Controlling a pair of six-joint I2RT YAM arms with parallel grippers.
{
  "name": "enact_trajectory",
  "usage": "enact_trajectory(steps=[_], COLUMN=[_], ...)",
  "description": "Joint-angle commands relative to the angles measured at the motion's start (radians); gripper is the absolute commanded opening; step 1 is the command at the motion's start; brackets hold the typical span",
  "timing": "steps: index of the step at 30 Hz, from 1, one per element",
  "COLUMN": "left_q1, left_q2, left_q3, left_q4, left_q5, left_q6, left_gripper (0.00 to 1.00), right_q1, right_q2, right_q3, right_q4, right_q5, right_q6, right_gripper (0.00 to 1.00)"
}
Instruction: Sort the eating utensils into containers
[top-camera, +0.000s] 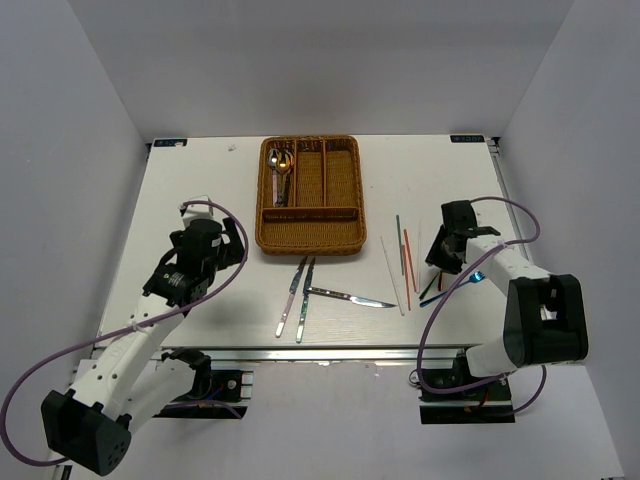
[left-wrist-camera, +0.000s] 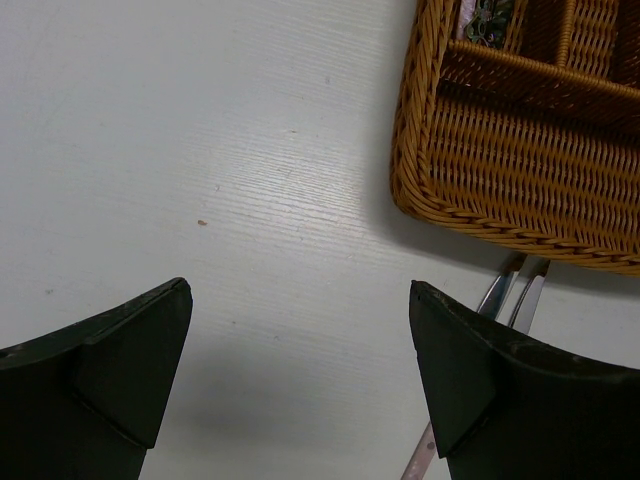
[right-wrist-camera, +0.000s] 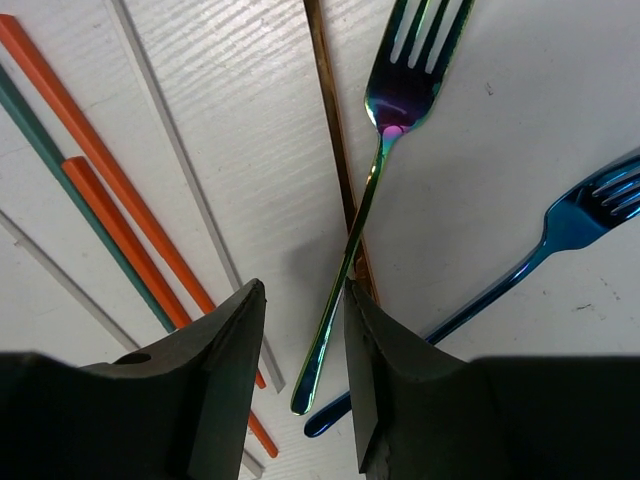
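We find the right gripper (right-wrist-camera: 300, 300) half-spread, jaws straddling the slim iridescent metal fork (right-wrist-camera: 402, 95) at its handle, ready for a pinch, a gap showing; the fork lies right of the brown woven wicker tray (top-camera: 310, 243); the left gripper (left-wrist-camera: 300, 290) hangs spread wide, empty, beside the tray's near-left corner.

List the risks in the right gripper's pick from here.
1. The right gripper straddles the rainbow-tinted metal fork near its handle tip; it might tilt or slip out.
2. The thin brown stick crossing that handle and the blue metal fork beside it could get pinched or dragged along.
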Motion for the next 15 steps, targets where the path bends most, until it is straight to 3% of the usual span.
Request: enact_trajectory(steps=[1,15], left_q1=[-0.004,-0.008], left_q2=[-0.001,0.007], left_q3=[0.010,0.010], left_q4=[0.009,0.006], left_q5=[0.001,0.000], left_q6=[0.006,0.006], left_gripper=[0.98,0.98], right_q1=[0.000,0.000], right_q2=[0.014,0.048], right_q3=[-0.012,-0.043], right_q4=[0.035,0.064], right_q5=[0.026,0.021], right_q6=[0.014,0.028], right_gripper=[0.43,0.42])
